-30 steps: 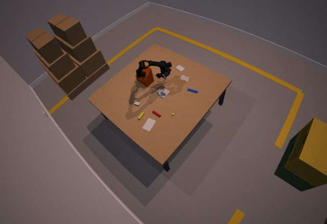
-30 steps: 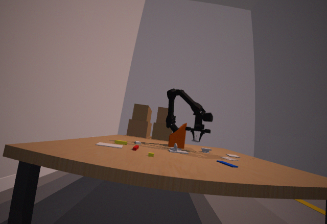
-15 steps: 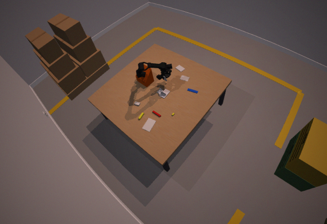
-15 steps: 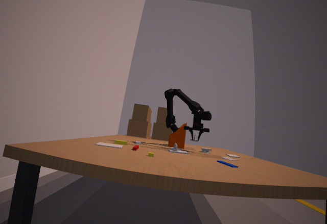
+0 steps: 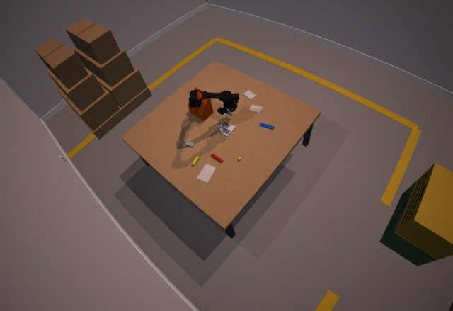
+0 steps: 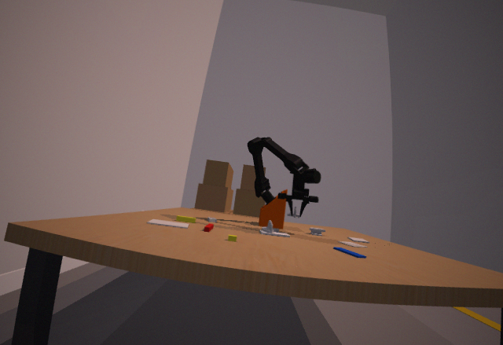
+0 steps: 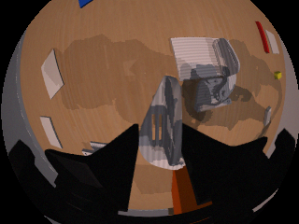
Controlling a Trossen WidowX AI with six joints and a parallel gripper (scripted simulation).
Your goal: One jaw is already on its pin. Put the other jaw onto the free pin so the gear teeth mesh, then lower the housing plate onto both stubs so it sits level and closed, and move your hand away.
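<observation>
One loose jaw (image 6: pixel 295 212) (image 7: pixel 161 128): pinched in your part-open tool (image 5: pixel 228 112) (image 6: pixel 295 215) (image 7: pixel 157 127), above the worktop (image 5: pixel 168 125) (image 6: pixel 227 264) (image 7: pixel 117 56).
Base assembly (image 5: pixel 226 129) (image 6: pixel 274 233) (image 7: pixel 201 61): ahead-right in your wrist view.

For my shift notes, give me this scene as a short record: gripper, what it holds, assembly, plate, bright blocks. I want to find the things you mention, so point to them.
gripper: shut (image 5: pixel 229 112) (image 6: pixel 295 214) (image 7: pixel 160 128), raised above the table
held: a grey jaw piece (image 6: pixel 295 211) (image 7: pixel 174 126)
assembly: grey base with a part on it (image 5: pixel 226 129) (image 6: pixel 273 233) (image 7: pixel 198 58), apart from the held piece
plate: not on the assembly
blocks: blue (image 5: pixel 266 126) (image 6: pixel 349 252) (image 7: pixel 85 2), red (image 5: pixel 216 158) (image 6: pixel 208 227) (image 7: pixel 263 37), two yellow
</observation>
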